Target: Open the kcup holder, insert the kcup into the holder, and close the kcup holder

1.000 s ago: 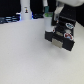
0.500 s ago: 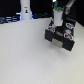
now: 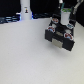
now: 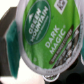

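In the exterior view, the kcup holder [image 3: 60, 36] was seen near the white desk [image 3: 25, 57]'s far edge, with loads of bare desk in front. The claw [image 3: 64, 21] was hung right above it. In the wrist view, the kcup [image 4: 47, 37] was seemingly gripped by the claw, green lid filling almost everything.

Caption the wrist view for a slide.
Close-up of the green-topped kcup filling the wrist camera's frame, label reading Green Mountain Dark Magic.
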You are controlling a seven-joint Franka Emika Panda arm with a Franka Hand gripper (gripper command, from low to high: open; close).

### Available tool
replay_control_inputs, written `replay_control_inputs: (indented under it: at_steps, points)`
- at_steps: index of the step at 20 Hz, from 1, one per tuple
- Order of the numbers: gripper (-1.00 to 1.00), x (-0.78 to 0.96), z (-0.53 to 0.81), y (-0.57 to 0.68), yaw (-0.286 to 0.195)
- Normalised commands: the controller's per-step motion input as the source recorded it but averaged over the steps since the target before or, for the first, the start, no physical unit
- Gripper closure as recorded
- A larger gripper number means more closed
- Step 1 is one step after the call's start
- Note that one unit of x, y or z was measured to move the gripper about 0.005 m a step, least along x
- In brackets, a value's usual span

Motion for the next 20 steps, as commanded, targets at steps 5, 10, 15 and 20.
replay_control_inputs:
  at_steps: [5,10,15,20]
  points:
    - [1.0,-0.33,-0.06,0.38,0.105]
    - [1.0,-0.39,-0.05,0.35,0.113]
    - [1.0,-0.33,-0.11,0.17,0.104]
    - [1.0,-0.29,-0.19,0.05,0.078]
